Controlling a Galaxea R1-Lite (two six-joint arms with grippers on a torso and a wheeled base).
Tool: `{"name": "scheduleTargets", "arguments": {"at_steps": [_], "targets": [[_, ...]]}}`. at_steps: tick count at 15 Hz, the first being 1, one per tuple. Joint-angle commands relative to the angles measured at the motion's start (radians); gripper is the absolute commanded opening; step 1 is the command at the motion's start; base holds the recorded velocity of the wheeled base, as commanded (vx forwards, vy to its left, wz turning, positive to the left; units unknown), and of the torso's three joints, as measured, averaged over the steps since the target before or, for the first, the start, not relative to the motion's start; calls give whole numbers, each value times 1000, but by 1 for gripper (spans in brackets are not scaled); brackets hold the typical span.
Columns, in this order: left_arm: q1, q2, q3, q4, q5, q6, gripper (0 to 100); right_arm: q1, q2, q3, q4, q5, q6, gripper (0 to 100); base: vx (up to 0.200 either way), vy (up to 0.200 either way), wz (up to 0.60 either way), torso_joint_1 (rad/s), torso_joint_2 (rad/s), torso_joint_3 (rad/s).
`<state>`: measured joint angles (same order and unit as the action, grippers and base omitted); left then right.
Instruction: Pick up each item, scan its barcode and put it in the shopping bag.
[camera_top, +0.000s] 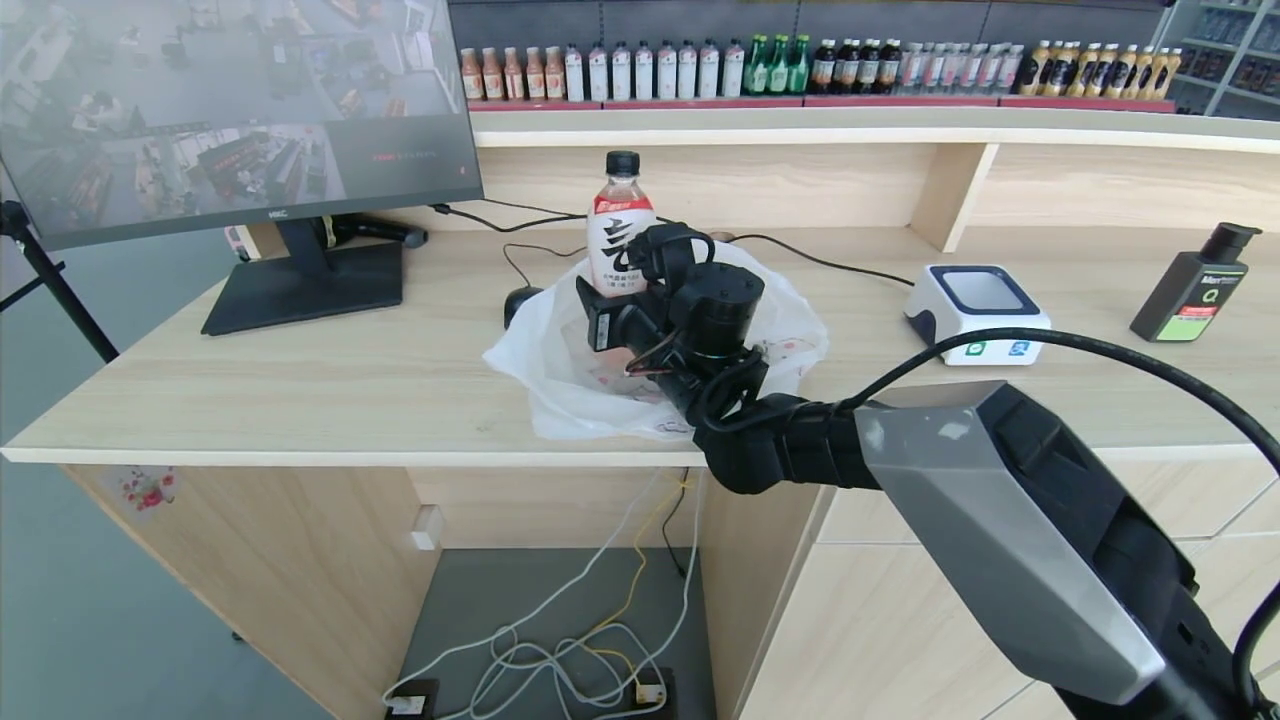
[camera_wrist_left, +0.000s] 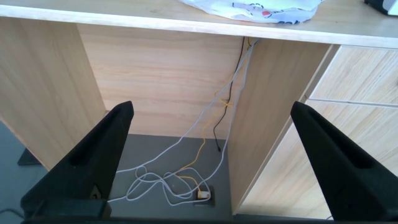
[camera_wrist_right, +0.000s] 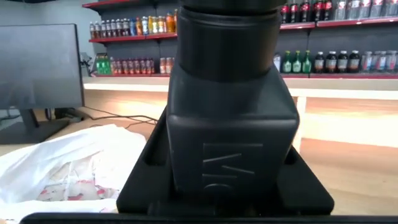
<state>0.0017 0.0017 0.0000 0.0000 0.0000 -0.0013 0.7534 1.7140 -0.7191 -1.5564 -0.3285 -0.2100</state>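
A white plastic shopping bag (camera_top: 560, 385) (camera_wrist_right: 68, 162) lies open on the wooden counter (camera_top: 300, 380). My right gripper (camera_top: 618, 322) hovers over the bag's mouth, shut on a black squarish bottle (camera_top: 603, 325) (camera_wrist_right: 230, 124) with a white label at one end. A drink bottle (camera_top: 620, 225) with a pink-and-white label and black cap stands upright just behind the bag. A black-and-green bottle (camera_top: 1195, 285) stands at the far right of the counter. The white barcode scanner (camera_top: 975, 310) sits right of the bag. My left gripper (camera_wrist_left: 211, 109) hangs open below the counter's front edge, holding nothing.
A monitor (camera_top: 240, 100) on a black stand occupies the counter's back left, with a black mouse (camera_top: 520, 300) and cables beside the bag. Loose cables (camera_wrist_left: 186, 174) hang in the recess under the counter. Shelves of bottles (camera_top: 800, 65) line the back wall.
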Motion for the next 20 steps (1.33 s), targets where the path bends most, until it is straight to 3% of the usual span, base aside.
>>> {"name": "scheduleTargets", "arguments": {"at_steps": [1,9,13,20], "targets": [[0,0,0,0,0,0,100,-43,38,-9,-14,-15,-14,0,0,0,0,0,0,0],[0,0,0,0,0,0,100,-83,55,3,-14,23,75,0,0,0,0,0,0,0],[0,0,0,0,0,0,100,-97,108,0,-14,141,75,0,0,0,0,0,0,0],[0,0,0,0,0,-2,100,-114,139,-11,-14,141,110,0,0,0,0,0,0,0]]}}
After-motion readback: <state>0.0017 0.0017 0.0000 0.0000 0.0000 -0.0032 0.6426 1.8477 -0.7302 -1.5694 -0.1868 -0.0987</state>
